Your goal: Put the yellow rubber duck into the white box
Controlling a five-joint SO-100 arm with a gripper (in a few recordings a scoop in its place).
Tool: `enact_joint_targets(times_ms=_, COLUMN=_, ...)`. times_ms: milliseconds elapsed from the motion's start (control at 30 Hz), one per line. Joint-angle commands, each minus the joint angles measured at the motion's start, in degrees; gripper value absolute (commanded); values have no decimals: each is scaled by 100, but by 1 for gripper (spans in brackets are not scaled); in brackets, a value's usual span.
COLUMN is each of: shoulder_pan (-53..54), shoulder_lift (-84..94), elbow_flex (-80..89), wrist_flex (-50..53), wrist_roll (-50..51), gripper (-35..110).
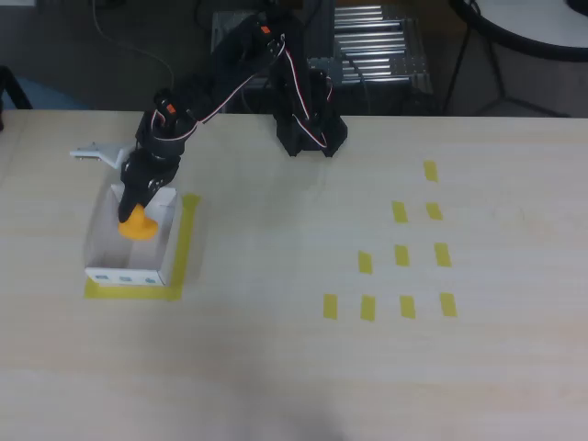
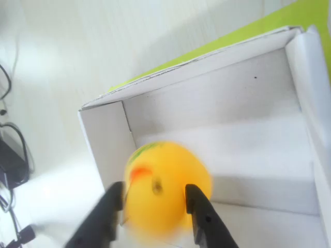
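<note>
Wrist view: the gripper [image 2: 154,206], fingers clamped on the duck [image 2: 163,188], hung over the open box [image 2: 217,111]; the next move likely called for releasing it inside.

Overhead view: high, looking down at a slant, wide view of the table [image 1: 276,367]. Wrist view: close, facing down. Shared: white box [image 1: 101,234] [image 2: 248,103].

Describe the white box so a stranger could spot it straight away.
Look at the left side of the table in the overhead view, below the black arm. The white box stands on a yellow tape frame. Unlike the flat tape strips to the right, it has upright walls.
</note>
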Motion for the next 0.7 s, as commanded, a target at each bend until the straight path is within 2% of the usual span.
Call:
enact_joint_targets(times_ms=0, shoulder_pan=26, shoulder_lift=105, elbow_flex=-343, wrist_flex=-360, wrist_roll=-193, gripper=26)
enact_joint_targets(times_ms=200, shoulder_pan=0, shoulder_lift=105, elbow_flex=-167, wrist_flex=-642, wrist_roll=-431, gripper=29)
enact_joint_targets(times_ms=300, shoulder_pan=-88, shoulder_lift=308, elbow_flex=-334, wrist_flex=-492, wrist_roll=-44, gripper=24)
enact_joint_targets(times_ms=400, shoulder_pan=-308, shoulder_lift=809, elbow_flex=-1178, wrist_flex=527, wrist_roll=835, gripper=8)
enact_joint_targets(times_ms=467, shoulder_pan=-519, shoulder_lift=1257, elbow_flex=-2057, wrist_flex=1433, wrist_roll=1819, gripper=0)
enact_joint_targets(times_ms=567, shoulder_pan=-967, shoulder_lift=2180, elbow_flex=-3164, wrist_flex=2584, wrist_roll=2839, gripper=0)
enact_joint_targets(times_ms=667, shoulder_pan=-1679, shoulder_lift=3621, elbow_flex=-3296, wrist_flex=2979, wrist_roll=3067, gripper=0)
